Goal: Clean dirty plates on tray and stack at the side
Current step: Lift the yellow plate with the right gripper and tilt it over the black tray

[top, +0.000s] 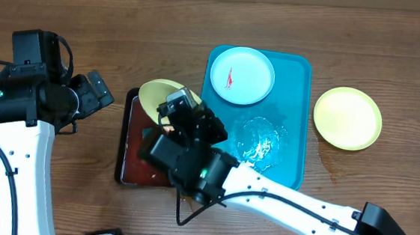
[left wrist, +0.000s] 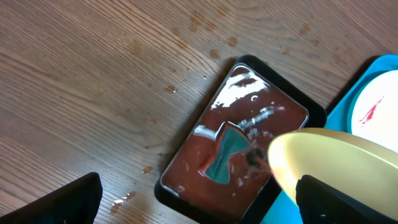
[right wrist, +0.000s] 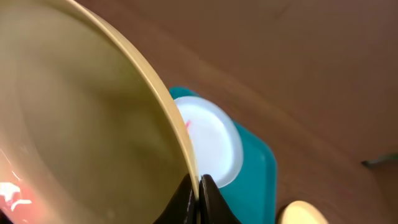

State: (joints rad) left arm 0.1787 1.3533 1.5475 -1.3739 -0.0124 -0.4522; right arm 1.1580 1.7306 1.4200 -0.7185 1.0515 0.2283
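Wood tabletop [top: 90, 18], rinse step looks under way
Right gripper [right wrist: 199, 193] pinched tight on the rim of a yellow plate [right wrist: 81, 124], tilted over the brown tray [top: 127, 152] beneath it, likely so runoff drains there; smeared white plate [top: 242, 75] on blue tray [top: 297, 102] to the gripper's right; left gripper [top: 95, 93] wide open, empty

I count three plates: a white plate [top: 242, 75] at upper centre, a yellow plate [top: 347, 118] at the right, and a second yellow plate [top: 155, 96] left of centre. Two trays: one blue tray [top: 292, 139], one dark brown tray [top: 127, 163]. One teal pad [left wrist: 225, 155]. Two robot arms: left arm [top: 23, 155], right arm [top: 285, 206].
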